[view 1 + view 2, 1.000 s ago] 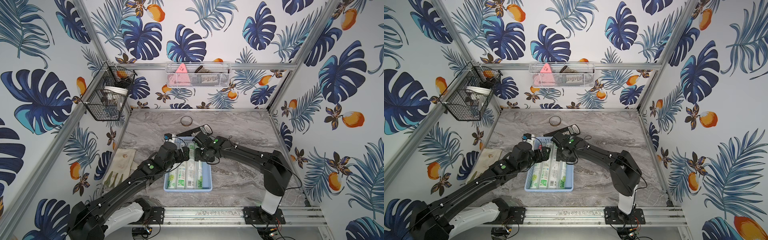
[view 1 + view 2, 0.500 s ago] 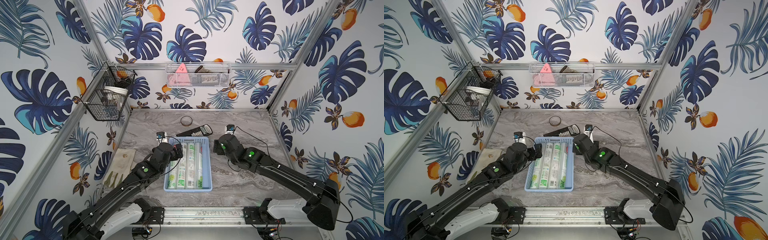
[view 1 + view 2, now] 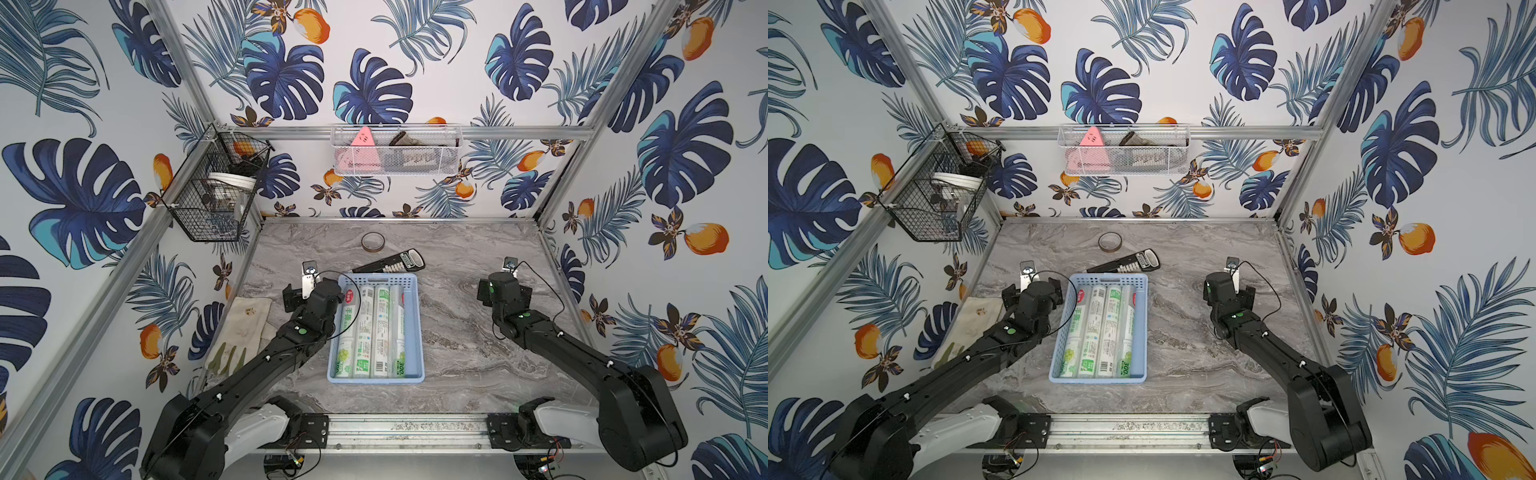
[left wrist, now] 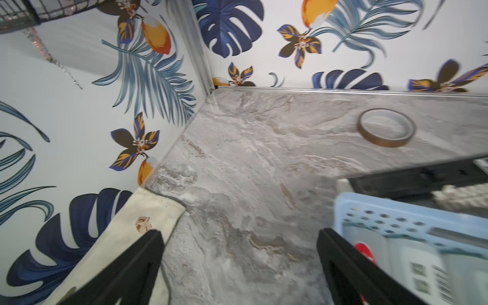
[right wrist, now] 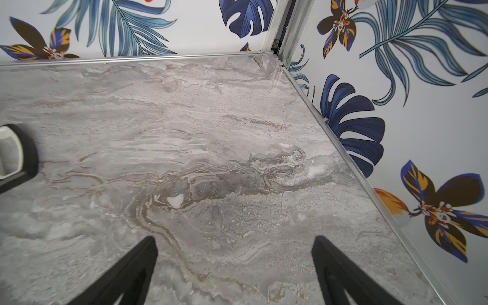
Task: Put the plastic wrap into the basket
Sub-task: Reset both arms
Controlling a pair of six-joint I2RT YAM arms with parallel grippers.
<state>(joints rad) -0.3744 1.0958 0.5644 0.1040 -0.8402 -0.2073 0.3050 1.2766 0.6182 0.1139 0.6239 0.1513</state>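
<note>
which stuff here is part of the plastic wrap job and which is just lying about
Job: plastic wrap rolls, light-blue basket

Lying about: tape ring, black calculator, gloves, black wire basket, white mesh basket

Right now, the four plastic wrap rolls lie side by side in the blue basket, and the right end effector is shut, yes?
Not quite. The right end effector is open: the right wrist view shows its jaws wide apart with nothing between them. The rest holds: the four plastic wrap rolls do lie side by side in the blue basket, as both top views show.
</note>
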